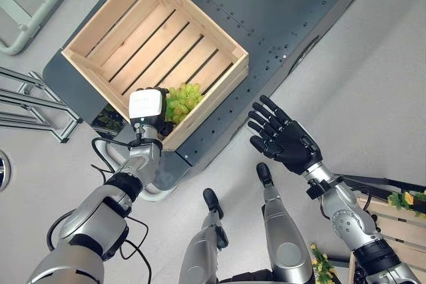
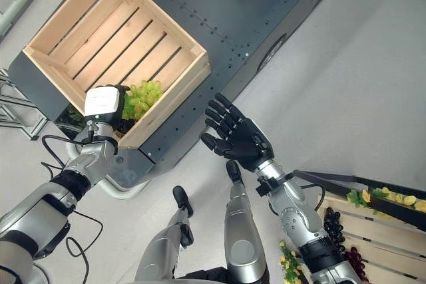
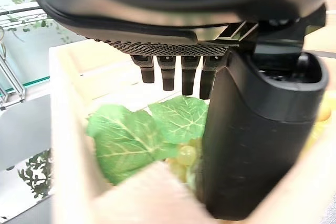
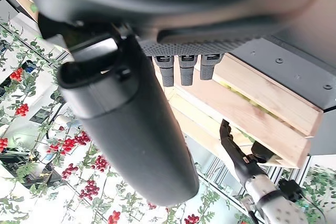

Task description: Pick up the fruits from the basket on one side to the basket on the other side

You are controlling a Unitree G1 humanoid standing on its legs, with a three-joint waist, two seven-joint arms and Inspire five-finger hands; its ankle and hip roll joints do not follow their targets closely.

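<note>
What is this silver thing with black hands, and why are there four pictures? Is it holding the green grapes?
It is a robot shaped like a person. Two pictures come from cameras in its head, looking down. The other two come from cameras on its wrists, very close to each hand.

In front of it stands a wooden crate on a dark grey platform. The left hand reaches into the crate's near corner, right at a bunch of green grapes with green leaves. Whether its fingers are gripping the bunch, I cannot tell.

The right hand hangs open in the air beside the platform, holding nothing. Down by the robot's right side is another crate with more fruit.
</note>
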